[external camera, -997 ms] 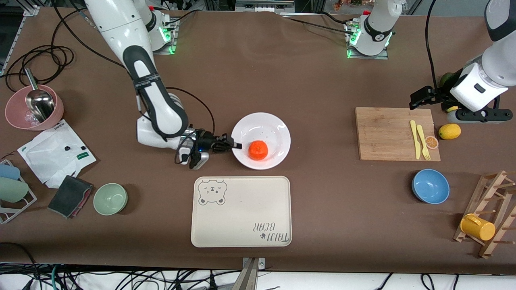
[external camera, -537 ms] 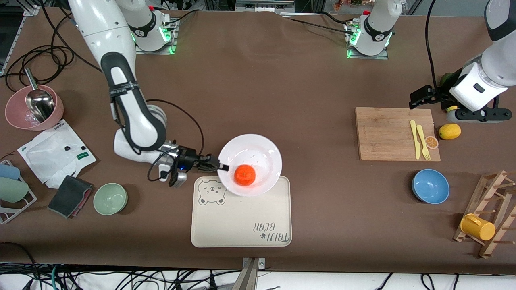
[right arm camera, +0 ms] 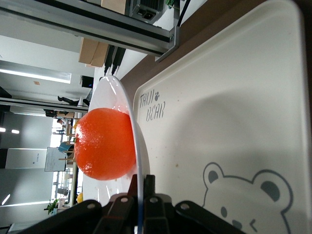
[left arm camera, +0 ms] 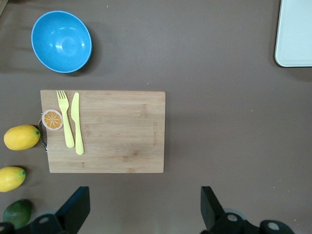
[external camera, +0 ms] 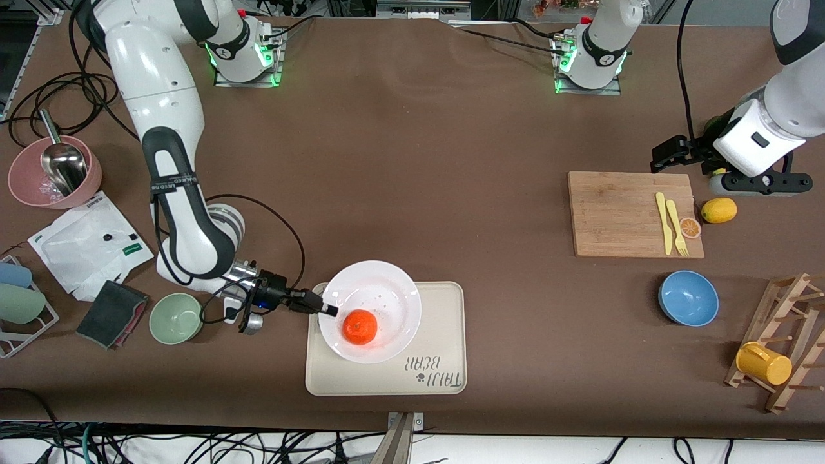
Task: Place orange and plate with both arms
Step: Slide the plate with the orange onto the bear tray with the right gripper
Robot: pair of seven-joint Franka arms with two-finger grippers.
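- Front view: one round glossy white plate, held by its rim in the right gripper, over one cream rectangular tray with a bear print.
- One small round bright orange fruit in the plate, on the part nearest the front camera, close to the pinched rim.
- Right gripper clamped tight on the plate's edge; in the right wrist view, thin rim caught between the two black fingers, orange resting against the plate's inner face, tray underneath.
- Left gripper up over the table at the left arm's end, beside the farther edge of one bamboo cutting board, waiting; jaws spread wide apart with nothing between them, both fingers showing in the left wrist view.
- On the board: one yellow plastic knife, one yellow plastic fork, one flat orange slice at the edge.
- Yellow lemons: two in the left wrist view, plus one green lime; only one lemon plain in the front view.
- Bowls: one blue, one pale green, one pink with a metal scoop.
- One yellow mug on one wooden rack.
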